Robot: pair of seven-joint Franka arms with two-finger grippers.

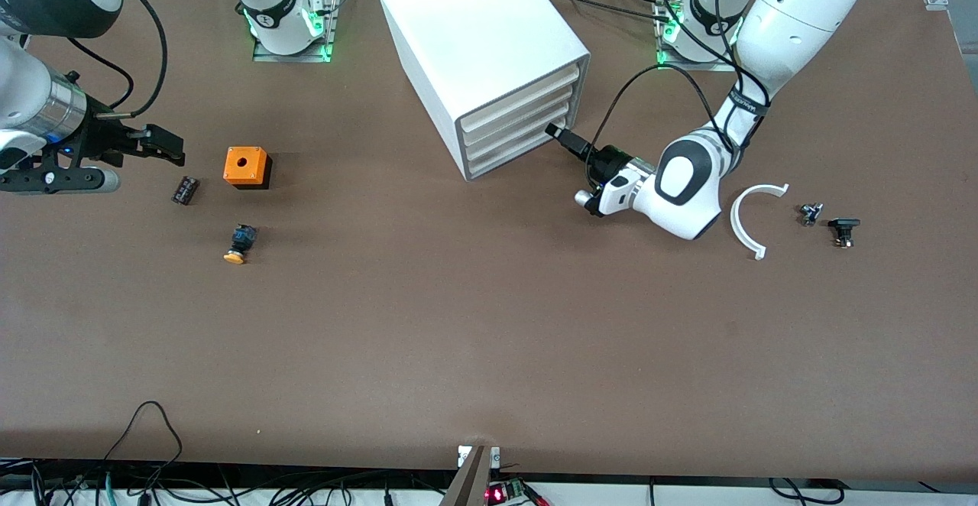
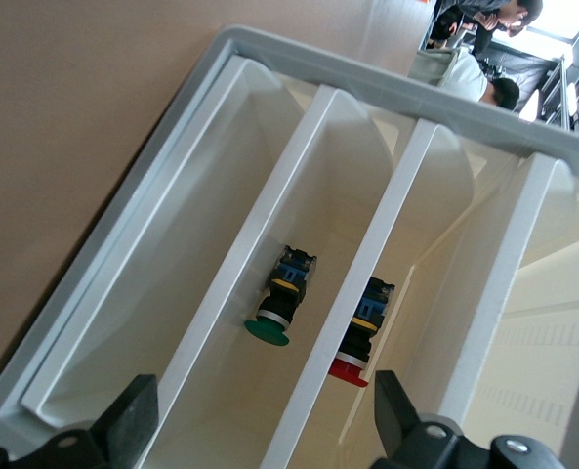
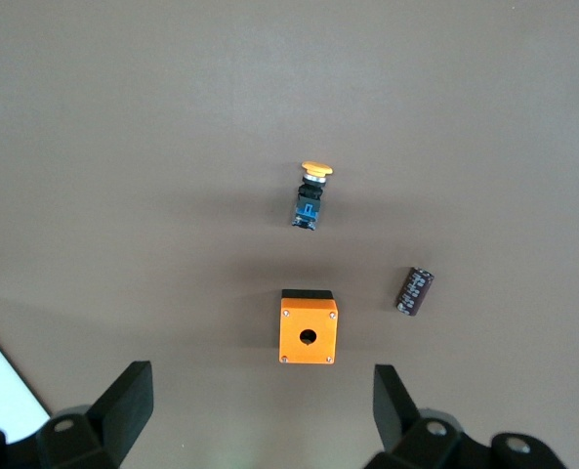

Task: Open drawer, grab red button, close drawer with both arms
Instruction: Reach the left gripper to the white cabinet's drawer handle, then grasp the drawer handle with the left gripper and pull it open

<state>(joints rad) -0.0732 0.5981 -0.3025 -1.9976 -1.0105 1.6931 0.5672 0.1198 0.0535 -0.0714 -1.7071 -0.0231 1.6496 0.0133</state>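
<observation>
- Left gripper (image 1: 552, 131) jaws released at the cabinet (image 1: 489, 55) front; red button (image 2: 359, 334) ahead between them.
- Right gripper (image 1: 164, 145) waits, jaws released, over the desk (image 1: 489, 338).

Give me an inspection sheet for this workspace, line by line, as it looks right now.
Surface: brown table, intact.
Job's things: white cabinet, four drawers shut in front view; red-capped button and green-capped button in separate trays.
Clutter: orange cube, yellow-capped button, dark cylinder toward right arm's end; white curved piece, two small black parts toward left arm's end.
Grippers: left pincer open at the drawer fronts; right pincer open, waiting above the cube area.
Cables: black leads on both arms.
Surroundings: wires along table edge.
</observation>
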